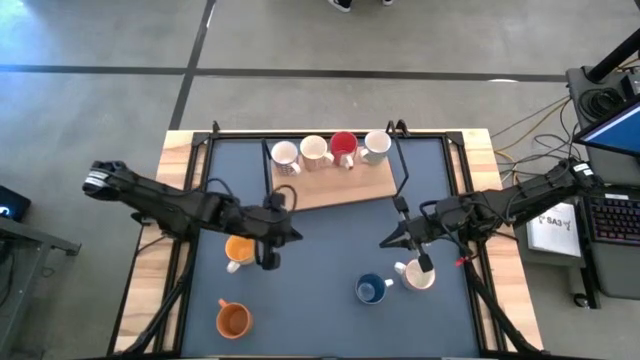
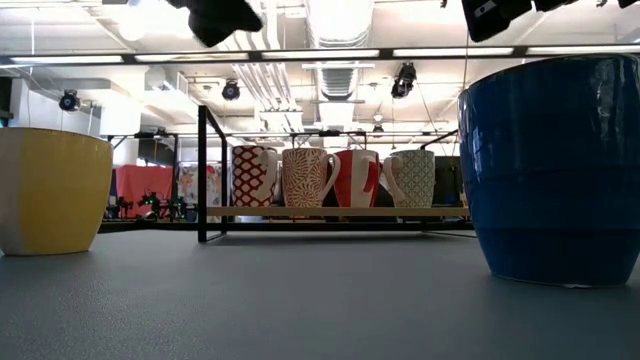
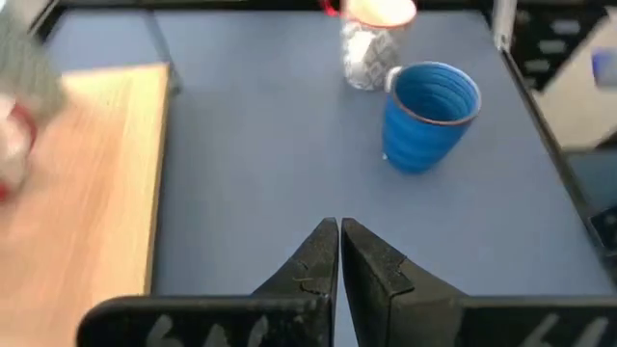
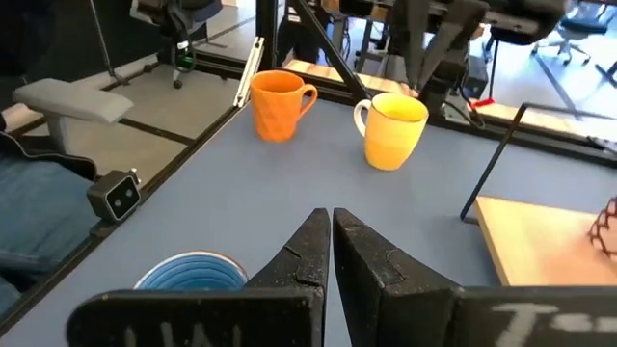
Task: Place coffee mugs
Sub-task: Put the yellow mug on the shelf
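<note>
Four coffee mugs stand in a row on a wooden board (image 1: pixel 340 187) at the far middle: a white patterned one (image 1: pixel 284 154), a cream one (image 1: pixel 313 150), a red one (image 1: pixel 343 146) and a white one (image 1: pixel 376 145). On the blue mat stand a yellow mug (image 1: pixel 238 250), an orange mug (image 1: pixel 233 320), a blue mug (image 1: pixel 371 290) and a white mug (image 1: pixel 417 274). My left gripper (image 1: pixel 297 237) hovers shut beside the yellow mug, pointing toward the blue mug (image 3: pixel 429 116). My right gripper (image 1: pixel 385 243) hovers shut above and left of the white mug, facing the yellow mug (image 4: pixel 393 130) and the orange mug (image 4: pixel 280 104).
A black metal frame (image 1: pixel 455 150) borders the blue mat, with an upright post (image 2: pixel 203 175) near the board. Bare mat lies between the two grippers (image 1: pixel 340 250). Cables and a keyboard (image 1: pixel 612 215) sit off the table's right side.
</note>
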